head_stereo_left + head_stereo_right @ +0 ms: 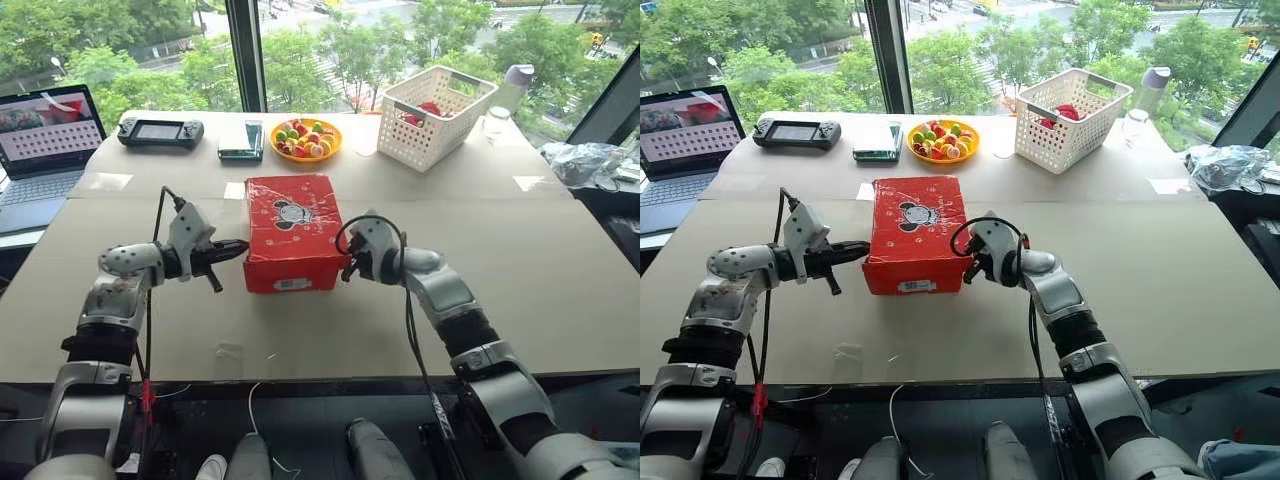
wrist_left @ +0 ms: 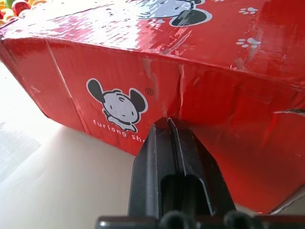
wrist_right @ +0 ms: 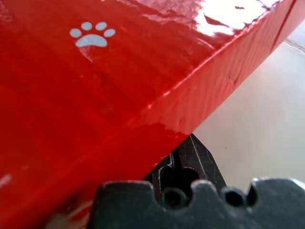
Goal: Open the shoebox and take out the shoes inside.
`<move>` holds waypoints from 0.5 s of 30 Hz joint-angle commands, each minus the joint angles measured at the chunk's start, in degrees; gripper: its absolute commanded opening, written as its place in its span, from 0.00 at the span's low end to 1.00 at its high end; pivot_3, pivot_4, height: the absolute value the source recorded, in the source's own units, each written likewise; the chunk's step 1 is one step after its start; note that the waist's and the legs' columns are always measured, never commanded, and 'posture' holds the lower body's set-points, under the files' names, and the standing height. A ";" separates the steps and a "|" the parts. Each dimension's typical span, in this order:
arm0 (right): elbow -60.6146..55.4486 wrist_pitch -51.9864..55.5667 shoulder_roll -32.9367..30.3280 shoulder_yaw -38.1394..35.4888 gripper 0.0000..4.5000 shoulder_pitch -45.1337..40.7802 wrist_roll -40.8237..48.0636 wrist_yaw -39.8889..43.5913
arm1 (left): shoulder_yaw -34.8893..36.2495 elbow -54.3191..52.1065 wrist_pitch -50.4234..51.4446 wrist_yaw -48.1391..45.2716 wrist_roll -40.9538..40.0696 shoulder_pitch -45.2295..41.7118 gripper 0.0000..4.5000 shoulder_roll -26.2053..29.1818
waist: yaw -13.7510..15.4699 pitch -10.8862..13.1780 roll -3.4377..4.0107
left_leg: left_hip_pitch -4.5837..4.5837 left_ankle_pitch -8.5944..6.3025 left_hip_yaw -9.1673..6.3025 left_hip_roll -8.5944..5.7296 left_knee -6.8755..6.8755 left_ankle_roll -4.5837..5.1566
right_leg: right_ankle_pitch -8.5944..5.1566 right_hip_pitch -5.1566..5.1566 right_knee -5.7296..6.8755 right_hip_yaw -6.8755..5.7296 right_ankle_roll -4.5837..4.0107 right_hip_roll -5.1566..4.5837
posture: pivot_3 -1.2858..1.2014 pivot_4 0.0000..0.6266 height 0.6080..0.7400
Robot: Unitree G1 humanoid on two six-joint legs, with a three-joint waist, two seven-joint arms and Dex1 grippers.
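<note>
Between both closed fingers (image 1: 236,250), the shoebox (image 1: 292,228).

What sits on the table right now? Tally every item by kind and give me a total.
Red shoebox, lid closed: 1
White lattice basket: 1
Yellow plate of colourful small items: 1
Handheld game console: 1
Laptop: 1
Small dark device beside the plate: 1
Bottle with purple cap: 1
Total: 7
</note>
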 commanded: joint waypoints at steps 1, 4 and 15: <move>-11.74 4.80 -1.53 0.14 0.00 3.84 1.61 1.24 | -2.54 -0.07 -2.33 -2.13 -0.03 -2.86 0.00 -3.31 | 0.24 0.00 0.00 | 0.00 0.00 -0.02 0.00 0.03 0.00 | -0.09 0.03 -0.01 -0.02 0.15 0.00 | 0.52 0.24 0.88; -17.56 7.87 -4.76 -1.94 0.00 8.01 1.67 0.30 | -3.63 -2.65 -1.09 -2.94 -0.70 -2.09 0.00 -5.24 | 0.34 0.00 0.00 | -0.04 0.00 -0.03 0.00 0.10 0.00 | -0.10 0.05 -0.02 -0.03 0.16 0.00 | 0.52 0.24 0.88; -17.27 8.85 -6.89 -4.43 0.00 8.18 0.65 -2.66 | -3.22 -15.80 5.73 -3.52 -2.51 8.45 0.00 -4.05 | 0.13 0.00 0.00 | 0.03 0.04 -0.03 0.00 0.15 0.06 | -0.05 0.06 0.06 -0.02 0.13 0.00 | 0.52 0.24 0.88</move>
